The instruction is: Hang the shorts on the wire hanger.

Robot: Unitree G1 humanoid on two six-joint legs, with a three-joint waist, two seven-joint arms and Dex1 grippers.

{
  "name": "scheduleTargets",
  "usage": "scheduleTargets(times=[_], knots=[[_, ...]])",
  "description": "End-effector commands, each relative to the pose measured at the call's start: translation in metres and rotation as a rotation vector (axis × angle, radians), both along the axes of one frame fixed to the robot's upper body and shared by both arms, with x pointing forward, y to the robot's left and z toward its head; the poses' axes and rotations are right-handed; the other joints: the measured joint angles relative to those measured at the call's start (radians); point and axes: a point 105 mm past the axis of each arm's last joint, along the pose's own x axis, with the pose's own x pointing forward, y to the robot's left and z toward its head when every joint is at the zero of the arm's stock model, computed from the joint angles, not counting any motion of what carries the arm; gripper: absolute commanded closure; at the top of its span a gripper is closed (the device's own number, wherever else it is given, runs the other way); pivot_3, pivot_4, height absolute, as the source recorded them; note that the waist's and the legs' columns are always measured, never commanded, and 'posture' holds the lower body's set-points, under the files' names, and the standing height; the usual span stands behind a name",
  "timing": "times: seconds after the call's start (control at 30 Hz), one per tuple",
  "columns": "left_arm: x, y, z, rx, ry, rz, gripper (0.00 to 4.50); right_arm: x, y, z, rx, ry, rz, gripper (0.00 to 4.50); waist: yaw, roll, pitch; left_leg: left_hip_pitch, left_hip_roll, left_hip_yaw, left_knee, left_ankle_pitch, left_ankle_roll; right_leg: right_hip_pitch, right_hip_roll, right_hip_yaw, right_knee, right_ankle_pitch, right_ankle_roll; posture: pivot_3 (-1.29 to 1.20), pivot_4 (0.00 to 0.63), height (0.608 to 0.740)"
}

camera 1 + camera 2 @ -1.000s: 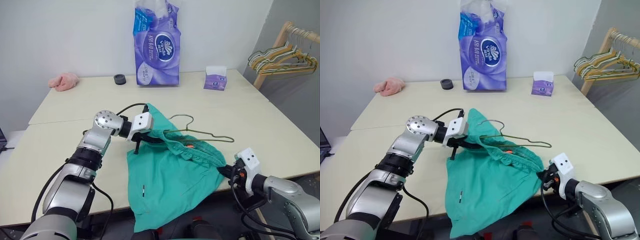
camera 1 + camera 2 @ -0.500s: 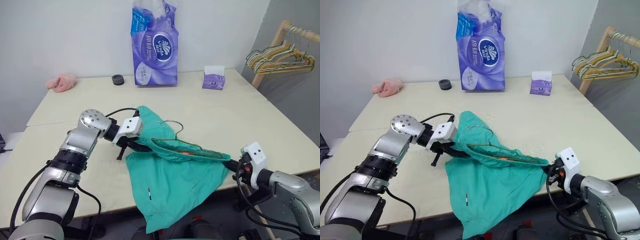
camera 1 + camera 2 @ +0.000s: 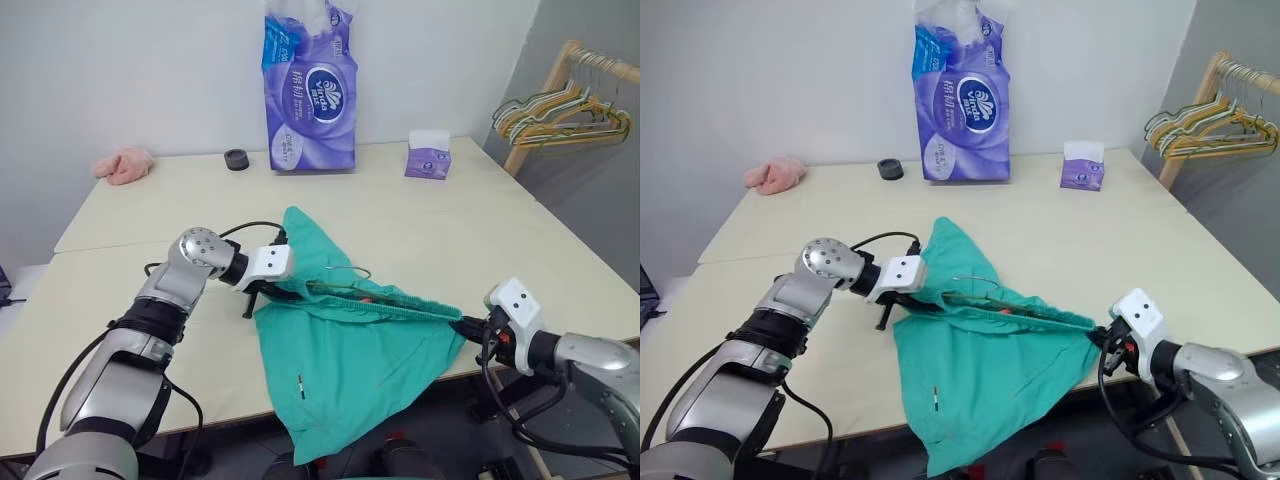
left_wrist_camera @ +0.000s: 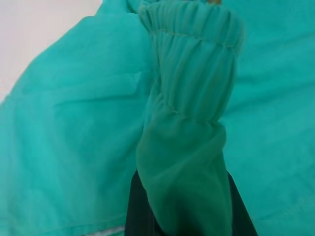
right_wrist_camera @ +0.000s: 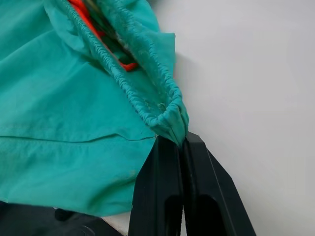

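Left eye view: shorts stretched btwn both end effectors

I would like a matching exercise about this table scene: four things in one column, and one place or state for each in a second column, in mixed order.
Things
1. shorts
2. wire hanger
3. pink cloth
4. tissue box

Places or states
A. at the table's far left corner
B. stretched between the left gripper and the right gripper
C. right of the tall purple pack
D. hook sticking out above the waistband

Pairs: 1-B, 2-D, 3-A, 4-C
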Motion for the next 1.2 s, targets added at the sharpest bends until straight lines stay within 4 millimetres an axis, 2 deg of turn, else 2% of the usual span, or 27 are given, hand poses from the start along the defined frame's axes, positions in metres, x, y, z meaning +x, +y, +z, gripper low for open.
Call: scheduleTargets(times=[0.03,0.2,0.3,0.4,0.53,0.67,0.87,0.97,1.2], knots=[[0.007,-0.019,0.012,-0.01,-0.085,0.005,4.5,0.017,0.012,0.032,-0.121,-0.135,0.113,4.44,-0.003,0.001,0.001,0.0,0.0,0.0,0.0,0.0,0.0,0.0,0.0,0.0,0.0,0.0,0.0,-0.17,0.034,0.74],[0.008,-0.038,0.011,-0.027,-0.121,0.01,4.5,0.028,0.037,0.05,-0.203,-0.204,0.25,4.44,-0.005,0.001,0.001,0.0,0.001,0.0,-0.001,0.0,0.0,-0.001,0.0,0.0,0.0,0.0,0.0,-0.17,0.031,0.74],[0.006,-0.043,0.009,-0.033,-0.124,0.016,4.5,0.028,0.049,0.05,-0.229,-0.21,0.321,4.44,-0.005,0.001,0.001,-0.001,0.001,0.0,-0.001,0.0,0.0,-0.001,0.0,0.0,0.0,0.0,0.0,-0.17,0.029,0.74],[0.004,-0.046,0.009,-0.051,-0.116,0.027,4.5,0.026,0.051,0.047,-0.24,-0.198,0.347,4.44,-0.003,0.001,0.001,-0.001,0.0,0.0,0.0,0.0,0.0,-0.001,-0.001,0.0,-0.001,0.0,0.0,-0.16,0.027,0.74],[0.002,-0.049,0.009,-0.071,-0.109,0.042,4.5,0.022,0.043,0.045,-0.29,-0.189,0.36,3.54,0.001,0.001,0.001,-0.002,0.0,0.0,0.0,0.0,0.0,-0.001,-0.001,0.0,-0.001,0.0,0.0,-0.16,0.027,0.74],[0.0,-0.052,0.01,-0.093,-0.108,0.05,4.5,0.013,0.028,0.05,-0.328,-0.166,0.351,2.27,0.0,0.002,0.001,-0.002,0.0,0.0,0.0,0.0,0.0,-0.001,-0.001,0.0,-0.001,0.0,0.0,-0.16,0.025,0.74],[-0.005,-0.063,0.017,-0.139,-0.099,0.019,4.5,0.01,-0.014,0.047,-0.39,-0.087,0.195,0.09,-0.001,0.002,0.001,-0.002,0.0,0.0,0.0,0.0,0.0,-0.001,-0.001,0.0,-0.001,0.0,0.0,-0.18,0.022,0.74],[-0.006,-0.066,0.018,-0.143,-0.097,0.005,4.5,0.01,-0.023,0.043,-0.388,-0.069,0.159,0.09,-0.002,0.002,0.0,-0.001,0.001,0.0,0.0,0.0,0.0,-0.001,-0.001,0.0,-0.001,0.0,0.0,-0.19,0.021,0.74],[-0.009,-0.071,0.017,-0.142,-0.093,-0.02,4.5,0.03,-0.013,0.026,-0.341,-0.073,0.126,0.09,-0.007,0.003,0.0,-0.001,0.001,0.001,0.0,0.0,0.0,-0.001,-0.001,0.001,-0.001,0.0,0.0,-0.19,0.02,0.74]])
